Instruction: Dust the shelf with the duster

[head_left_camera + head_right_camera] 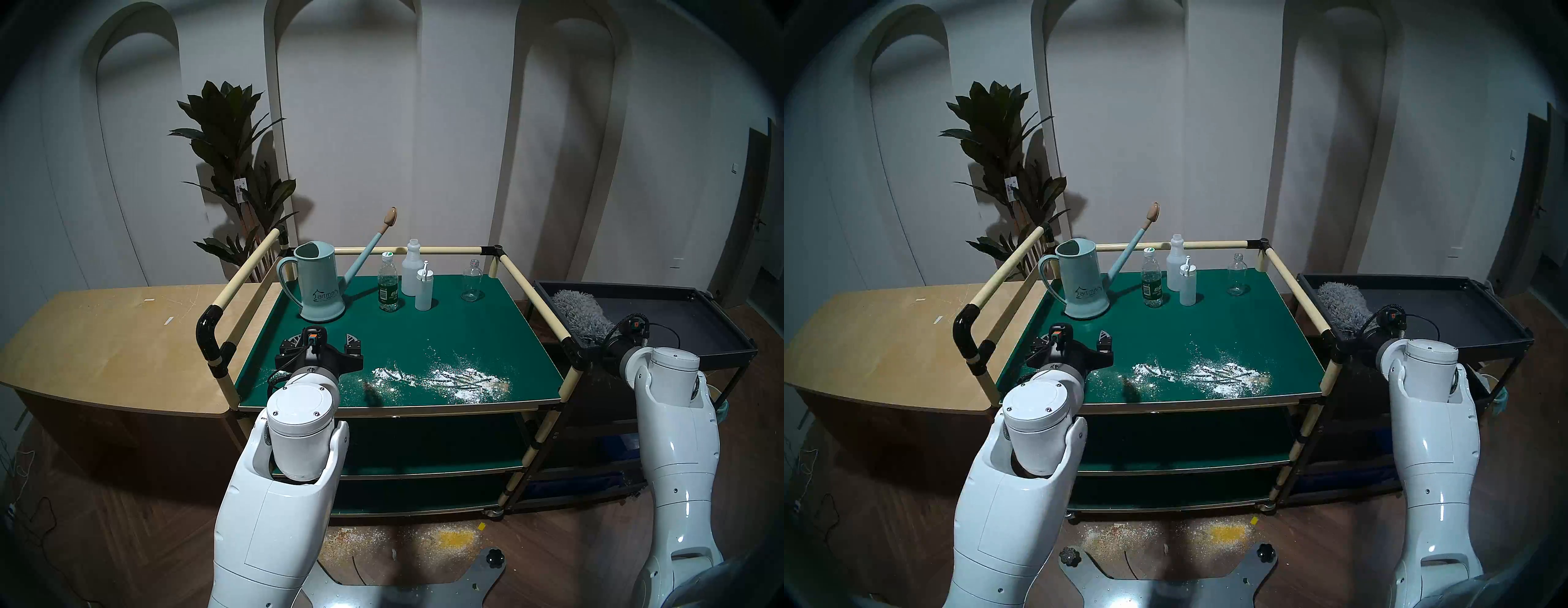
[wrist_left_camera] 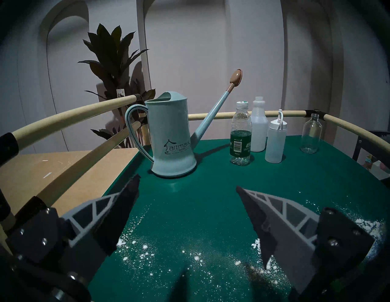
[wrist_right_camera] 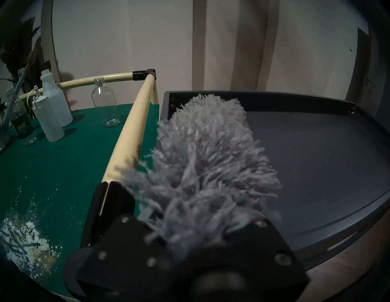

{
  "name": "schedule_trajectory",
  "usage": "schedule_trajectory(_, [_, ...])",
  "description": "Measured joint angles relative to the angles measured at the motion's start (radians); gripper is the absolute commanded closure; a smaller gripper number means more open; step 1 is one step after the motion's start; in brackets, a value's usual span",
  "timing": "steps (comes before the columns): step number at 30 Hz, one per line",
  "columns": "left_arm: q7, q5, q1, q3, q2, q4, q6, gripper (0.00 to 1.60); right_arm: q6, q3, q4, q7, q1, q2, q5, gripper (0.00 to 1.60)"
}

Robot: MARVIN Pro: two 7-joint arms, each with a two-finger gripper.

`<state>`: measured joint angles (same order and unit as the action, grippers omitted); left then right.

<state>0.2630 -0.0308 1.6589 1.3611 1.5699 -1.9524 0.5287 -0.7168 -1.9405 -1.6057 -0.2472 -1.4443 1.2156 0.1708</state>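
The shelf [image 1: 445, 335] is the dark-green top board of a cart with cream rails, and white powder [image 1: 449, 378] lies scattered near its front edge. The fluffy grey duster [image 1: 581, 312] lies on the black tray cart to the right, just beyond the shelf's right rail. My right gripper [image 1: 611, 335] is at the duster's near end. In the right wrist view the jaws are drawn in around the duster [image 3: 206, 151], with the fingers buried in the fluff. My left gripper [image 1: 324, 342] hovers open over the shelf's front left, holding nothing.
A pale blue watering can [image 1: 318, 284], a water bottle [image 1: 388, 282], two white bottles [image 1: 418, 276] and a clear glass bottle [image 1: 472, 280] stand at the shelf's back. The black tray cart [image 1: 687, 322] is at the right, a plywood table [image 1: 106, 339] at the left, and a plant [image 1: 237, 148] behind.
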Motion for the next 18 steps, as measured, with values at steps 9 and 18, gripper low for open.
schedule_trajectory(9, [-0.016, 0.008, -0.002, -0.003, -0.006, 0.003, 0.000, 0.00, -0.033, -0.040, -0.031, 0.000, -0.007, 0.001, 0.013, 1.60])
schedule_trajectory(18, [-0.026, 0.014, -0.007, -0.005, -0.009, 0.010, 0.000, 0.00, -0.057, -0.071, -0.077, 0.003, 0.002, 0.001, 0.032, 1.60])
